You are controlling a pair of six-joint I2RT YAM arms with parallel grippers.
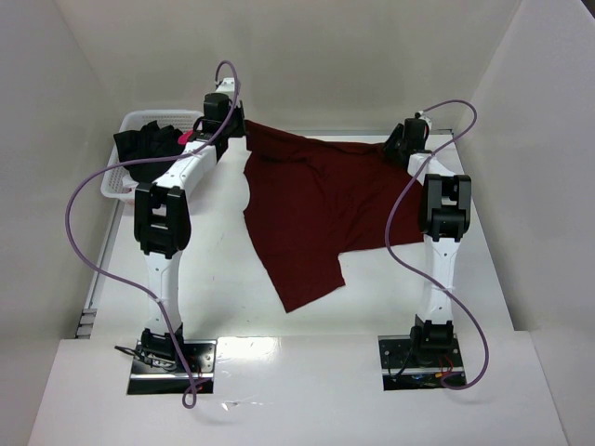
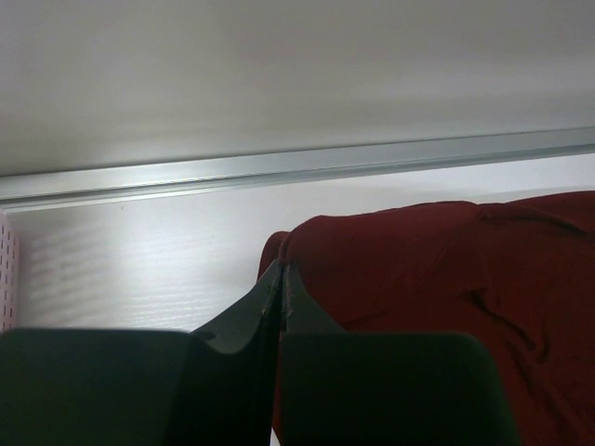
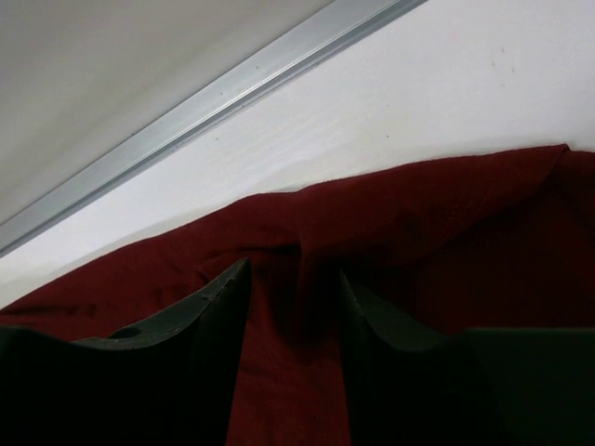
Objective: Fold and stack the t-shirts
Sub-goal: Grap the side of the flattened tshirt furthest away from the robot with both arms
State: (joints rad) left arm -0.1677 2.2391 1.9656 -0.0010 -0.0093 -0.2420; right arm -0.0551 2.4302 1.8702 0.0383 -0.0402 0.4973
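The large maroon t-shirt (image 1: 316, 204) lies spread across the far middle of the table, with one part trailing toward the near side. My left gripper (image 1: 234, 125) is at the shirt's far left corner, shut on the cloth edge (image 2: 279, 246); its fingertips (image 2: 282, 267) are pressed together. At the far right corner my right gripper (image 1: 402, 147) stands open, and a raised fold of maroon cloth (image 3: 316, 251) lies between its spread fingers (image 3: 228, 288). The black t-shirt (image 1: 149, 149) with a pink mark (image 1: 184, 137) lies bunched in the basket.
A white mesh basket (image 1: 116, 190) stands at the far left beside the left arm. A metal rail (image 2: 297, 167) runs along the foot of the back wall just beyond both grippers. White walls enclose the table on the left, right and back.
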